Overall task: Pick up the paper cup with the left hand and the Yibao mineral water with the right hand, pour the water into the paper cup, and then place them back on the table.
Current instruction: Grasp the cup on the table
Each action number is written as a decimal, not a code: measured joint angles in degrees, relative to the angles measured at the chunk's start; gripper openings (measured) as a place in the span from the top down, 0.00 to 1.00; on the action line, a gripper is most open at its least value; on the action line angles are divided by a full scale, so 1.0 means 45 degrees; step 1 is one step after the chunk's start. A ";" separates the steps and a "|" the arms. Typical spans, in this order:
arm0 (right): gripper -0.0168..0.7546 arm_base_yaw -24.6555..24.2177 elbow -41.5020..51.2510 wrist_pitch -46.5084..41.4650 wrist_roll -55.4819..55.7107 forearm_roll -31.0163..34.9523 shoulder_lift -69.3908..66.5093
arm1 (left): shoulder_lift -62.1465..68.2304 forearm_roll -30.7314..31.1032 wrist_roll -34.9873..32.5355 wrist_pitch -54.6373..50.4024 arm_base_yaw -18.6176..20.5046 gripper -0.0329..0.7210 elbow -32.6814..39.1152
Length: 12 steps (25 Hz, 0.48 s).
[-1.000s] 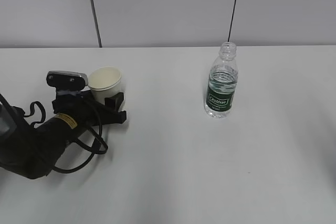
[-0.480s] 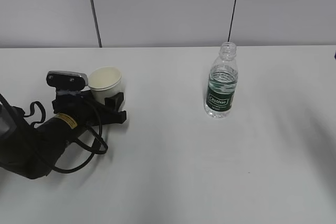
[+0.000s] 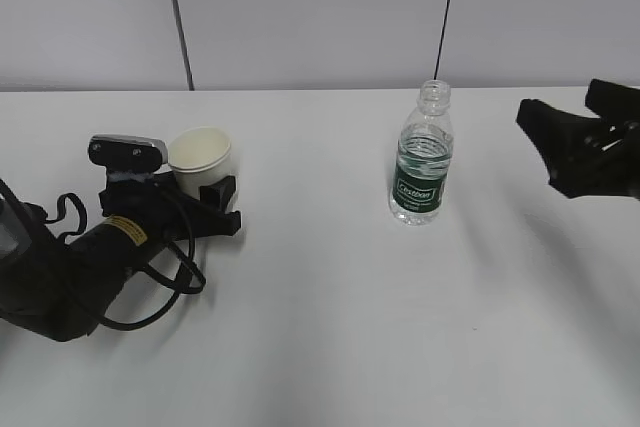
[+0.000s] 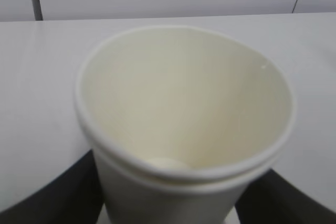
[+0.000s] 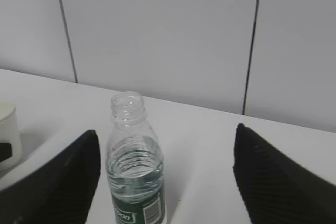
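Observation:
The paper cup (image 3: 201, 155) stands on the white table (image 3: 320, 327) at the left, cream-white and empty. My left gripper (image 3: 208, 187) is shut on its lower sides. In the left wrist view the cup (image 4: 184, 108) fills the frame, with a black finger (image 4: 50, 198) pressed on each side. The Yibao mineral water (image 3: 421, 159) stands capless right of centre, partly full, untouched. My right gripper (image 3: 560, 107) hangs open at the right edge, well clear of the bottle. In the right wrist view the bottle (image 5: 135, 166) stands ahead of the gripper (image 5: 165, 145), nearer its left finger.
A grey panelled wall (image 3: 320, 17) runs behind the table's far edge. The left arm and its looping cables (image 3: 150, 277) lie low across the front left of the table. Bare white tabletop separates cup and bottle.
My right gripper has come into the exterior view from the right edge, moving left toward the bottle. The left gripper, cup and bottle have not moved.

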State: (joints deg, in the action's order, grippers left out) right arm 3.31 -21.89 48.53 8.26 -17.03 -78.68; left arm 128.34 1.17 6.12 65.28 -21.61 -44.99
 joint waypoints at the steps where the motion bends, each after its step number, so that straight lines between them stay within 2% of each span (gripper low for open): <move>1: 0.22 0.0000 0.0000 0.0634 0.0011 -0.0192 -0.0534 | 0.0000 0.0000 0.0000 0.0000 0.0000 0.37 0.0000; 6: 0.22 0.0000 -0.0084 0.3300 0.0061 -0.0446 -0.3261 | 0.0000 0.0000 0.0000 0.0010 0.0000 0.37 0.0000; 12: 0.22 0.0000 -0.0472 0.3623 0.0090 -0.0446 -0.5775 | 0.0000 0.0000 0.0000 0.0014 0.0000 0.37 0.0000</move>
State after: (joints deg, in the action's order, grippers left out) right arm 3.31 -24.01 64.84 8.67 -19.04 -104.67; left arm 128.34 1.17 6.12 65.34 -21.61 -44.99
